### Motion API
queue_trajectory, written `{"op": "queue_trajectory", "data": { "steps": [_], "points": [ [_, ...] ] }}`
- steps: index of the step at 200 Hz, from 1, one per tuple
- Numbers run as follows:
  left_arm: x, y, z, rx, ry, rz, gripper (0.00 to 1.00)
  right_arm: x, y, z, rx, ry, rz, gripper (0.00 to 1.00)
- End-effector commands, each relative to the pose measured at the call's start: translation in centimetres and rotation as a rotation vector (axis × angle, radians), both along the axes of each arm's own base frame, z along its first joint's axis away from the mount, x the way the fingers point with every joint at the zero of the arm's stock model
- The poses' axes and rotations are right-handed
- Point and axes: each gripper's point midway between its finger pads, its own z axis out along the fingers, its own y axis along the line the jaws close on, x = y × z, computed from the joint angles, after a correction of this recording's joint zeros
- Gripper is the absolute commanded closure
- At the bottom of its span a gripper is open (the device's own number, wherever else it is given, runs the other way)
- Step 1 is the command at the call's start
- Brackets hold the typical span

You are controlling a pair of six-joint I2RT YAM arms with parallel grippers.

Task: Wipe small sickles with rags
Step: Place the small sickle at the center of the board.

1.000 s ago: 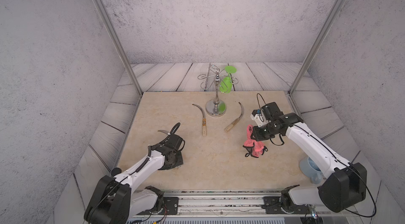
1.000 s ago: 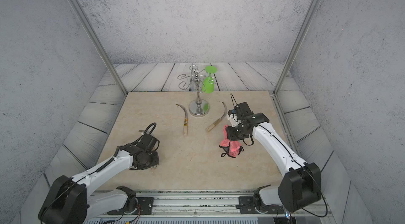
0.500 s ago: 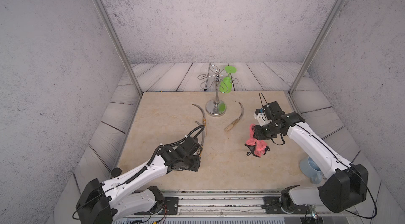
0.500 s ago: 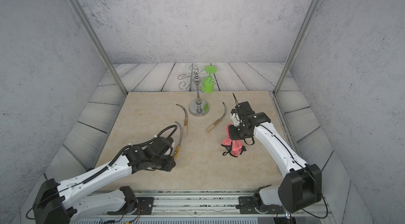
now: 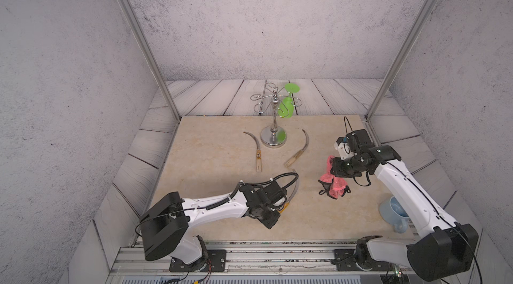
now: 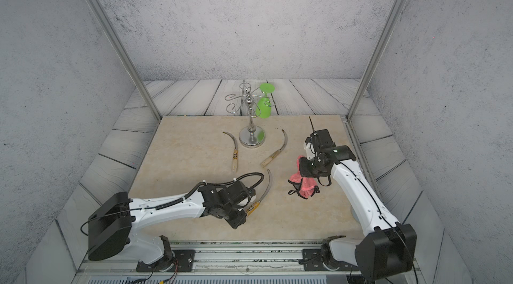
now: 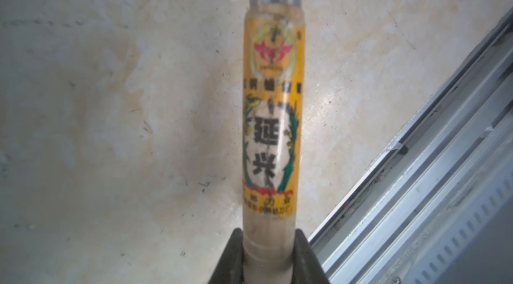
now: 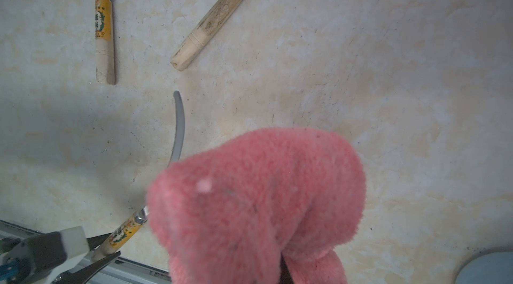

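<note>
— What do the left fingers point(image 7: 231, 257) hold?
— They are clamped on the butt of a slim sickle with a yellow-labelled pale wooden handle point(image 7: 273, 129). Its curved grey blade runs away from them over the beige marbled worktop point(image 5: 216, 157).
— And the right fingers point(image 5: 334, 169)?
— They are closed on the top of a small pink terry rag point(image 5: 337, 184), which hangs below them with a black strap at its lower end. Whether the rag touches the worktop cannot be told.
— How close are the rag and the held blade?
— Near, but apart.
— Where are the other sickles?
— A second yellow-labelled sickle point(image 5: 256, 149) and a plain-handled sickle point(image 5: 298, 152) lie flat, well beyond the left fingers. They sit on either side of the base of the chrome wire-armed stand point(image 5: 268, 139).
</note>
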Motion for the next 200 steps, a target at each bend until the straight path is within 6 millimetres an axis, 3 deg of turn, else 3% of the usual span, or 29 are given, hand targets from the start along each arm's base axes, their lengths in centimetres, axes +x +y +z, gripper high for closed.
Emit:
{"op": "queue_trajectory", "data": {
  "steps": [1,48,96,157,200],
  "points": [
    [1.1,-3.0,0.7,-0.058,-0.05,-0.098,1.0,-1.0,-0.1,0.4,0.017,0.007,-0.006,0.84],
    [2.7,-6.4,-1.0,-0.041,-0.049,-0.165,1.0,-1.6,0.0,0.2,0.024,0.024,0.001,0.84],
    [4.4,-8.2,-2.5,-0.012,-0.057,-0.161,1.0,-2.1,-0.1,0.3,0.026,0.024,-0.003,0.83],
    [6.2,-8.8,-2.7,-0.003,-0.063,-0.122,0.68,-2.3,-0.2,0.4,0.022,0.032,0.001,0.83],
    [6.4,-8.6,-2.1,-0.014,-0.071,-0.111,0.61,-2.3,-0.2,0.8,0.021,0.026,0.001,0.82]
  ]
}}
